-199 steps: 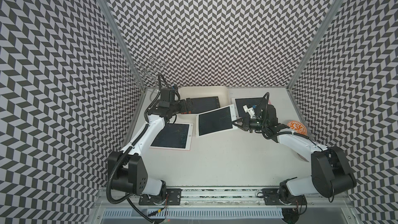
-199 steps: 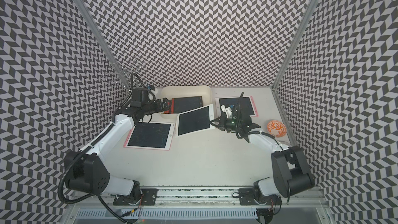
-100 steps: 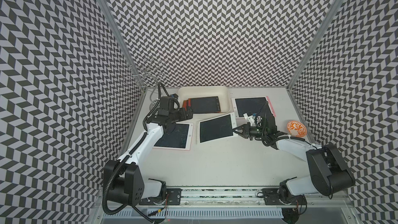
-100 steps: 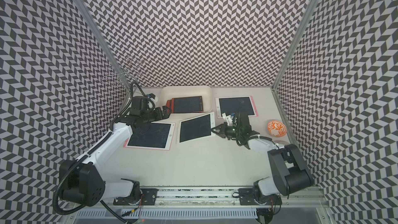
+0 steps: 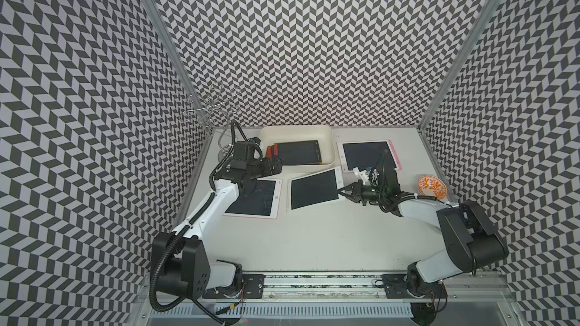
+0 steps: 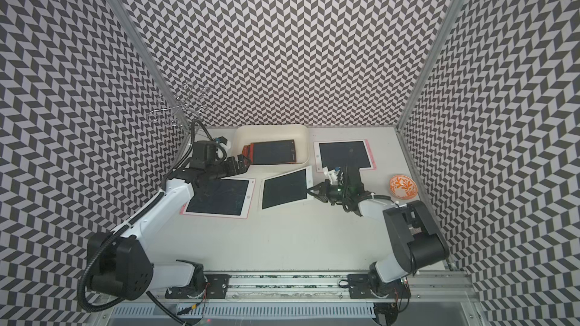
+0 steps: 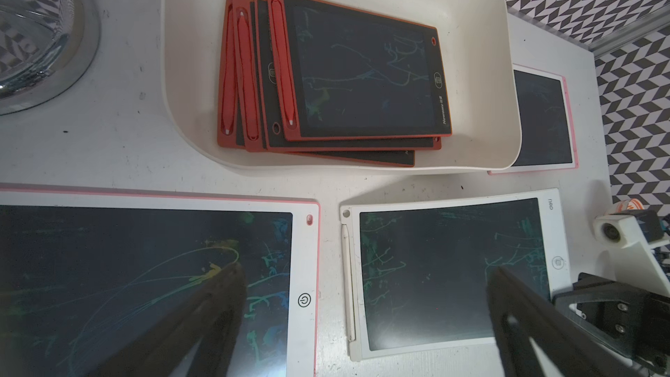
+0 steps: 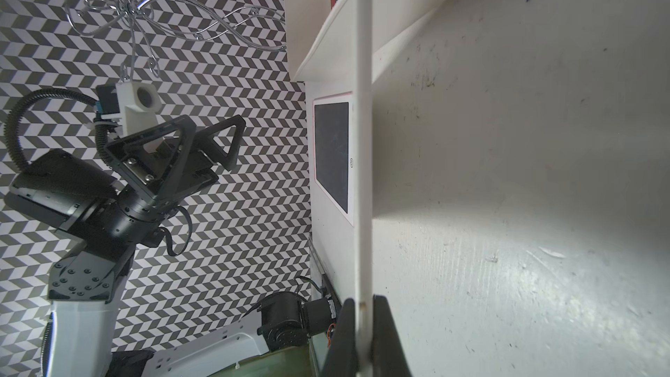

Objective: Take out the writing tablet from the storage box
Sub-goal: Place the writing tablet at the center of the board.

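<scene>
The cream-white storage box point(image 5: 295, 133) point(image 6: 270, 133) point(image 7: 181, 67) stands at the back of the table and holds several red-framed writing tablets point(image 5: 298, 152) point(image 6: 273, 151) point(image 7: 362, 70) in a loose stack. In front of the box, outside it, a white-framed writing tablet point(image 5: 314, 188) point(image 6: 284, 188) point(image 7: 446, 270) point(image 8: 363, 139) lies low over the table. My right gripper point(image 5: 342, 191) point(image 6: 309, 191) point(image 8: 362, 320) is shut on its right edge. My left gripper point(image 5: 276, 164) point(image 6: 243, 163) point(image 7: 366, 270) hovers open and holds nothing, by the box's front left corner.
A pink-edged tablet point(image 5: 254, 197) point(image 6: 219, 199) point(image 7: 145, 266) lies at the left under my left arm, and another pink-edged tablet point(image 5: 367, 155) point(image 6: 343, 155) point(image 7: 540, 121) at the back right. An orange patterned bowl point(image 5: 432, 186) point(image 6: 403, 185) sits at the right edge. A wire stand point(image 5: 210, 108) point(image 6: 179, 105) rises at the back left corner.
My right gripper has brought the white-framed tablet down and toward the front, still gripped. My left gripper has drawn back from the box's left side, staying open.
</scene>
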